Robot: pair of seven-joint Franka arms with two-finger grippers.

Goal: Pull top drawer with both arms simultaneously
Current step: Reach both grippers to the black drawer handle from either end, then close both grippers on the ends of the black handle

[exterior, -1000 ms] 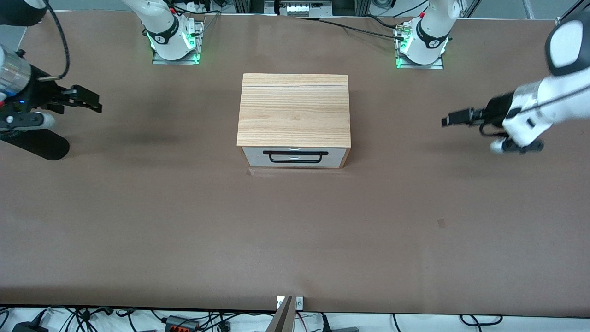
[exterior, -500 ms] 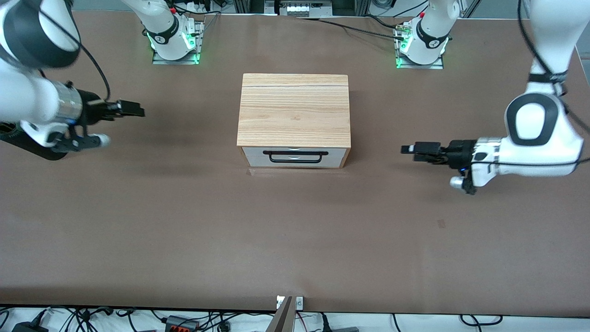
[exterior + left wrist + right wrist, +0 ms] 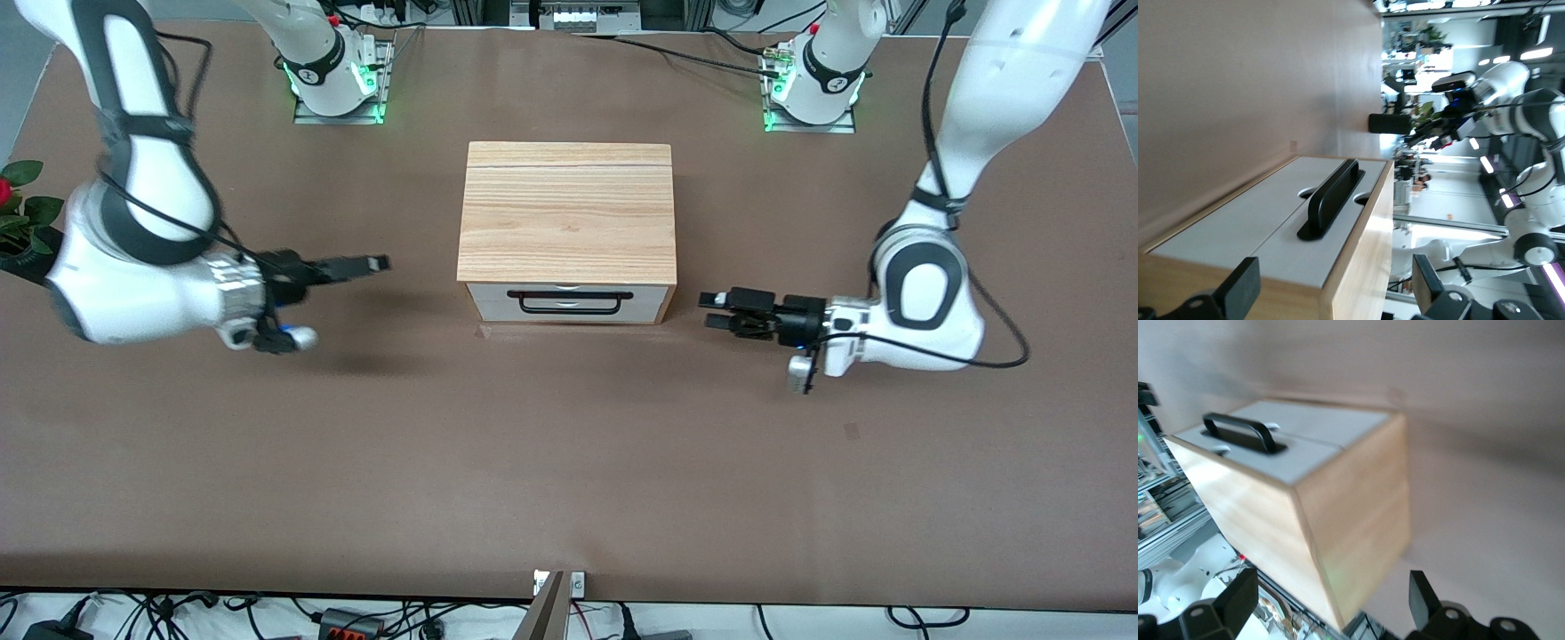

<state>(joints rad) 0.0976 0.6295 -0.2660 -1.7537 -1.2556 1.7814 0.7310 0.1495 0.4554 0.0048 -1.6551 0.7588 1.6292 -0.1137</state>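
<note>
On my brown table [image 3: 569,462], both sets of jaws stand open and empty. The left gripper [image 3: 722,312] hangs just beside the wooden cabinet [image 3: 567,210] at the left arm's end; the right gripper [image 3: 369,264] is near its other flank. The front and wrist views show me the top drawer [image 3: 1281,217] shut, its black handle [image 3: 1238,432] untouched.
</note>
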